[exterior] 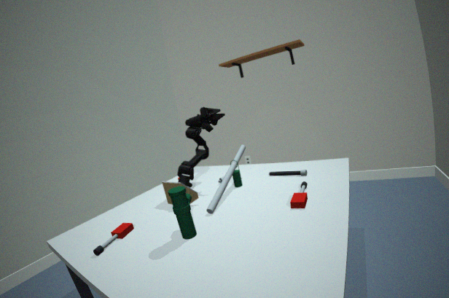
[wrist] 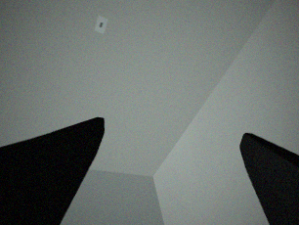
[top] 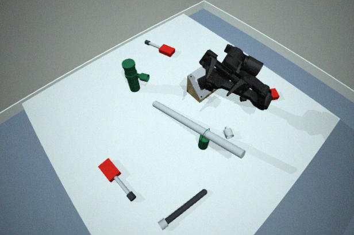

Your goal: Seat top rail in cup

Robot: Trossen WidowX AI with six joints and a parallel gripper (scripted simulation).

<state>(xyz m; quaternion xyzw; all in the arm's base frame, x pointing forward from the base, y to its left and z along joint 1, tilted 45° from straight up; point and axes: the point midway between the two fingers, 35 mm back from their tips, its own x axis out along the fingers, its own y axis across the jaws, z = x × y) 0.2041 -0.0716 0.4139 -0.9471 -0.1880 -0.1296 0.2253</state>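
Note:
The grey rail (top: 184, 119) (exterior: 223, 185) passes through the wire loop on the small green post (top: 203, 143) (exterior: 237, 179). It slopes, its end towards the big post low, near the table, and its other end raised. The big green post (top: 134, 84) (exterior: 187, 224) stands upright, its brace band (top: 131, 77) (exterior: 181, 209) in the upper part below the cap. The rail-end cup (top: 144, 77) sticks out from the band; a gap separates it from the rail. My gripper (top: 217, 86) (exterior: 221, 112) (wrist: 172, 132) is open and empty, high above the table, away from the rail.
A wooden wedge (top: 193, 90) (exterior: 169, 194) with a metal plate stands between arm and big post. Red blocks with rods (top: 109, 169) (top: 166, 50) (exterior: 299, 200) (exterior: 122, 230), a dark bar (top: 187, 205) (exterior: 285, 173) and a small grey fitting (top: 229, 133) lie around. Another red block (top: 274, 94) shows behind the arm.

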